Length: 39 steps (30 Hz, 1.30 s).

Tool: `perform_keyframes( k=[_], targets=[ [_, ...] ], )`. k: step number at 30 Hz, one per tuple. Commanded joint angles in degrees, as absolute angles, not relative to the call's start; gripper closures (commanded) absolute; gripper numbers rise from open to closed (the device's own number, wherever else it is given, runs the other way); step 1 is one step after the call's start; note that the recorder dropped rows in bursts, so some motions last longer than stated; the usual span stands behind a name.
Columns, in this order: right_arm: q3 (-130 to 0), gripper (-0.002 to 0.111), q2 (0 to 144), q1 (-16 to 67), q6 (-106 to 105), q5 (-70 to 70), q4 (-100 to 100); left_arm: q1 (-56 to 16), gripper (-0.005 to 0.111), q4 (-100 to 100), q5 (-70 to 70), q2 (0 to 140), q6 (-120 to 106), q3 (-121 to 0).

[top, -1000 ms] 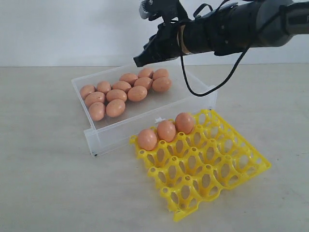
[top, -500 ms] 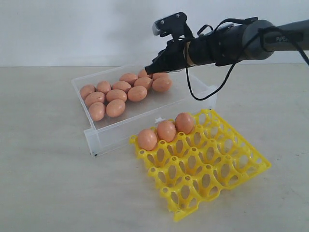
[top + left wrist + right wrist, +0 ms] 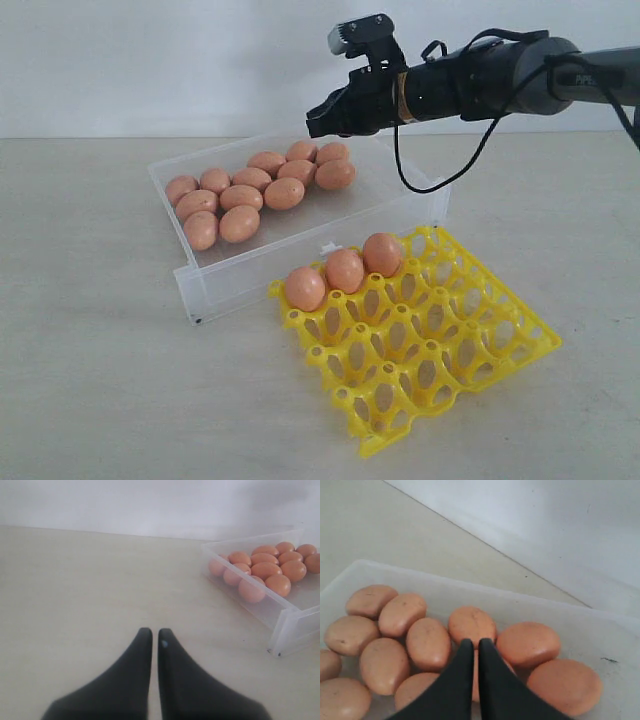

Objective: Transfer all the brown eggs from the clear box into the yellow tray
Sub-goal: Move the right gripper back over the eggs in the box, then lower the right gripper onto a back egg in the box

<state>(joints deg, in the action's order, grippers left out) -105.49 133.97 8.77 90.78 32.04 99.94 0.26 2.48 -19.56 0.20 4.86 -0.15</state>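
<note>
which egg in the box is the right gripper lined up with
The egg just beyond the shut tips of the right gripper, in the row by the far wall of the box. The other eggs sit off to either side.

About a dozen brown eggs (image 3: 241, 196) lying on sides in clear box (image 3: 300, 238), clustered toward far-left end, touching one another; smooth, orange-brown, oval. Three more sitting in yellow tray (image 3: 480, 352), in row along edge nearest box. Box shallow, translucent, low-walled. Tray, bright lattice of round cups, lying just beside box's front wall.
</note>
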Motion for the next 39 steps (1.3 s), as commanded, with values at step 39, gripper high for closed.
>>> perform_keyframes(
  k=[39],
  targets=[
    [-118.5, 0.109, 135.4, 13.2, -16.1, -55.2, 0.3, 0.4, 0.103, 2.3, -19.3, 0.0, 4.9, 0.0]
  ],
)
